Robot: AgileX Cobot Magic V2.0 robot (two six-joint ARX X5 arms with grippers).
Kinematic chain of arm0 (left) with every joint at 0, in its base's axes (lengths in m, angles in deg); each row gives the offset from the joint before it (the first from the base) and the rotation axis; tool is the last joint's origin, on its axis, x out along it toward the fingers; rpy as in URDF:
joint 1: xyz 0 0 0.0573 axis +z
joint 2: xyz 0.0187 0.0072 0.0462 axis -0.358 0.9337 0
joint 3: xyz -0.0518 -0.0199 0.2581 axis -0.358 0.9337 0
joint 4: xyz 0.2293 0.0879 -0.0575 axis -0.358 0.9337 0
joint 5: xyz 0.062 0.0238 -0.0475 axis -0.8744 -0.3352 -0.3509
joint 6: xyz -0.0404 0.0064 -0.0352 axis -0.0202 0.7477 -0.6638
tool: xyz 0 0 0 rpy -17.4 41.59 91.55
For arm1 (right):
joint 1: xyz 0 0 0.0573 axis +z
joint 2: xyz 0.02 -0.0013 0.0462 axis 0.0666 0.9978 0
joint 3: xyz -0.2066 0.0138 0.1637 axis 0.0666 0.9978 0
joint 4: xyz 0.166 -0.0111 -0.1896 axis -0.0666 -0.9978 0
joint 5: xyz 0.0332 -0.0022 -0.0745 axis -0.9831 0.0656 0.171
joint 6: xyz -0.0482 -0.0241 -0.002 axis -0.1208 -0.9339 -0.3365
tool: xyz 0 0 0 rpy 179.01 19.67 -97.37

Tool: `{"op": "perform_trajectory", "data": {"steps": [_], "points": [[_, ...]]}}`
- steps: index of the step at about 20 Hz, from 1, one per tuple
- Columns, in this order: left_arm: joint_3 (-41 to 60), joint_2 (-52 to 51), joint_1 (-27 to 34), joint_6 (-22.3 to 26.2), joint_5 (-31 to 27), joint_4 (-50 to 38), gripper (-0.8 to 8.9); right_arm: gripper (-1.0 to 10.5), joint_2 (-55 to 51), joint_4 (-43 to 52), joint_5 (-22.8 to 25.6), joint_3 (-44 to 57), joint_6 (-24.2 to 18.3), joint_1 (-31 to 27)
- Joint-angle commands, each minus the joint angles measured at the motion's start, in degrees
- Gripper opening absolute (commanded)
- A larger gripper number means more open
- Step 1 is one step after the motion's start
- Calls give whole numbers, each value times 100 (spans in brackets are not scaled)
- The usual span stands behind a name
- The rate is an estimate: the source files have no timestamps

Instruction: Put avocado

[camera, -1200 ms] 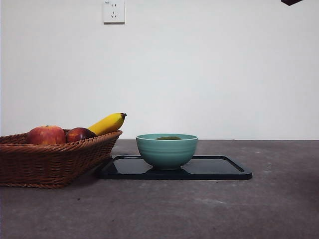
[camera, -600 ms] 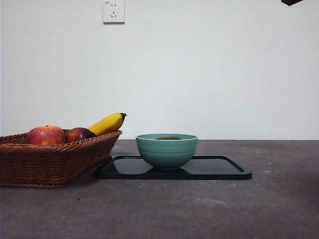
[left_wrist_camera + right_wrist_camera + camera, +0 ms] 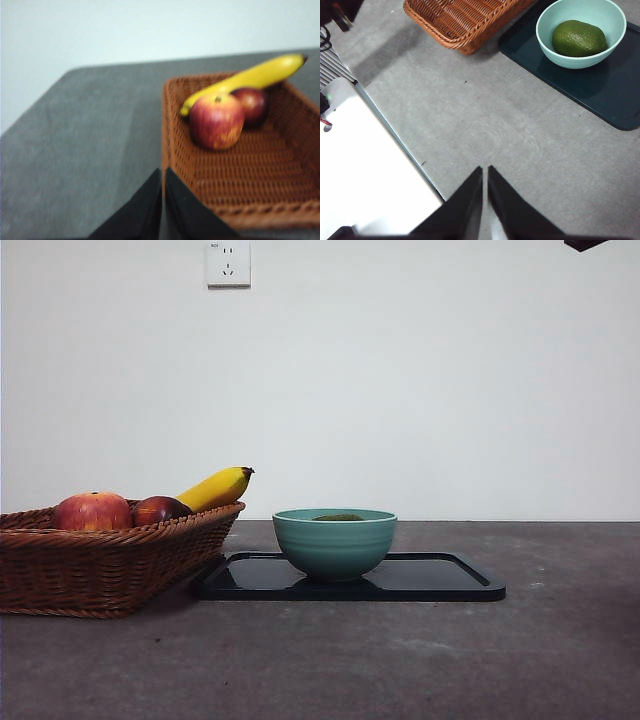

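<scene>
While the right arm waits raised, avocado lies inside teal bowl, bowl on dark tray, frame centre. Left gripper jaws pressed together beside basket; right gripper jaws pressed together over bare table.

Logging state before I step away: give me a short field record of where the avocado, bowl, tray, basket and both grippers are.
avocado: lying in the bowl
bowl: teal, upright on the tray
tray: dark, flat on the table, beside the basket
basket: wicker, holds two apples and a banana
left gripper: shut, by the basket
right gripper: shut, over bare table
</scene>
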Motion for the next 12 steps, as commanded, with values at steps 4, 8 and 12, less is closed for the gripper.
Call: {"op": "perform_trajectory", "data": {"steps": [4,8,12], "points": [[120,-13,24,-221,-50,125,9,9,31,55,-11,-57,39,55],[120,-11,24,-225,-48,125,9,9,31,55,-11,-57,39,55],[120,-11,24,-225,-50,122,9,8,31,55,-11,-57,39,55]]}}
